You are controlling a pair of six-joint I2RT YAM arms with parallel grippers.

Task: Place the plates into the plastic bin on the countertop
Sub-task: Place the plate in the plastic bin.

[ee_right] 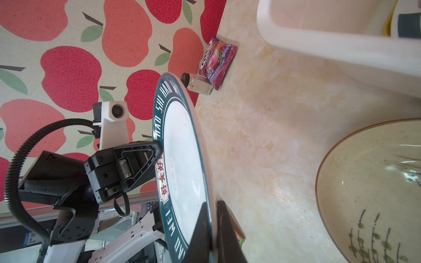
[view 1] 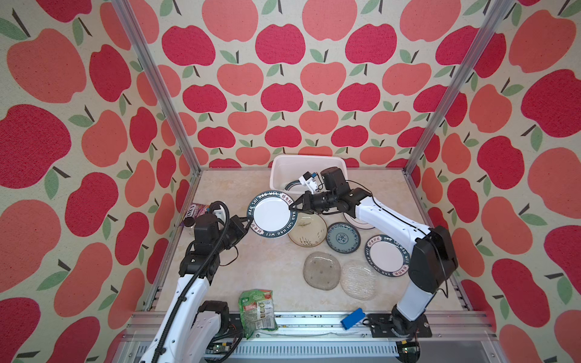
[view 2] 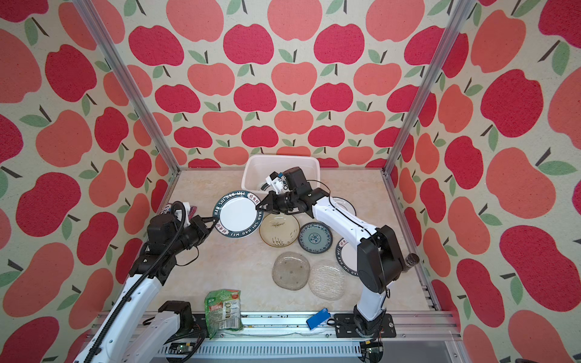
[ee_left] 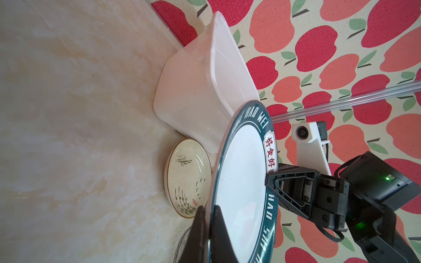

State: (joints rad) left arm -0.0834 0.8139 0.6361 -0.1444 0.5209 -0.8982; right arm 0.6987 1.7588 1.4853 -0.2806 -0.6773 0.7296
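A white plate [view 1: 272, 214] [view 2: 238, 214] with a dark lettered rim hangs level above the countertop [view 1: 245, 261], held at two opposite edges. My left gripper [view 1: 248, 223] [ee_left: 209, 211] is shut on its near-left rim. My right gripper [view 1: 290, 206] [ee_right: 213, 205] is shut on its far-right rim. The plastic bin [view 1: 283, 171] [ee_left: 189, 91] stands just behind, with a dark-rimmed plate [view 1: 290, 185] inside. On the countertop lie a cream plate [view 1: 307, 231], a blue patterned plate [view 1: 342, 237], another lettered plate [view 1: 386, 256], a grey glass plate [view 1: 321, 270] and a clear glass plate [view 1: 358, 279].
A white thin-rimmed plate [view 1: 356, 221] lies partly under the right arm. A green snack packet [view 1: 257, 309] and a blue block [view 1: 352, 318] sit at the front rail. A purple packet [ee_right: 217, 61] and a small bottle [ee_right: 198, 85] lie by the left wall.
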